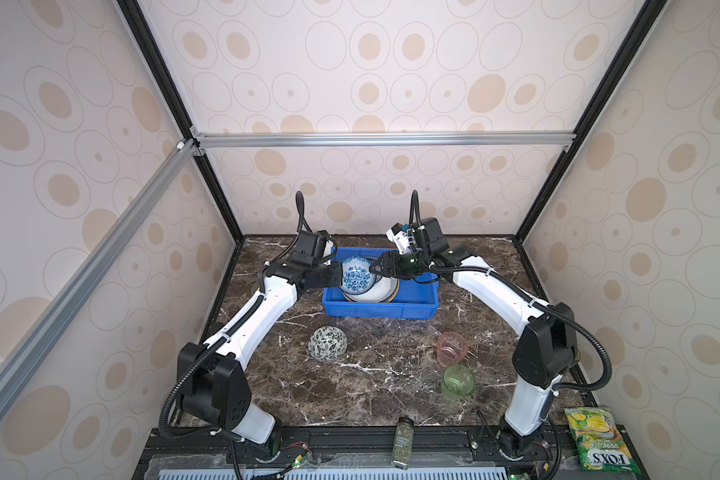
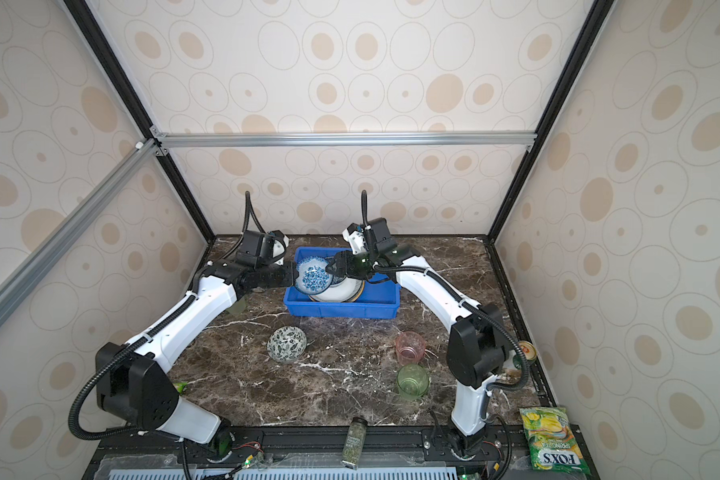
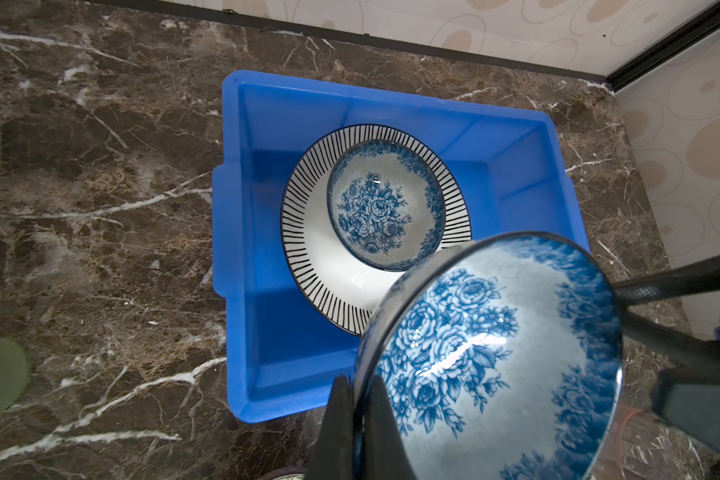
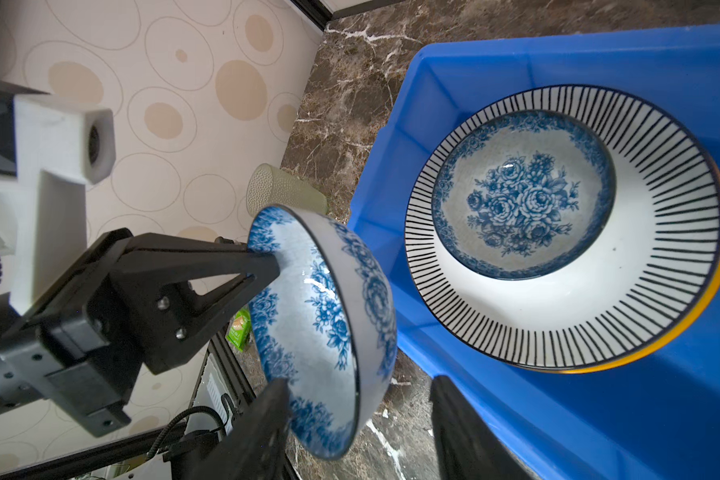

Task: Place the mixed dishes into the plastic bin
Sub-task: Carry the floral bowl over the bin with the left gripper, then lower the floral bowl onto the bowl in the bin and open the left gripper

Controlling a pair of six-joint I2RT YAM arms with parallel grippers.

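The task is judged partly done: a striped-rim plate (image 3: pixel 304 199), stacked on at least one other plate, and a floral bowl (image 3: pixel 375 208) resting in it are already laid inside the plastic bin (image 1: pixel 379 309). A second floral bowl (image 3: pixel 495 357) is held tilted above the bin's left edge, its rim clamped in the left pincer (image 3: pixel 358 395), while the right pincer (image 4: pixel 356 388) is spread apart at the bowl's opposite rim with nothing gripped. Still to be binned are the leaf-patterned bowl (image 1: pixel 327 344), the pink cup (image 1: pixel 452 348) and the green cup (image 1: pixel 458 382), all standing on the surface (image 1: pixel 371 386) in front of the bin.
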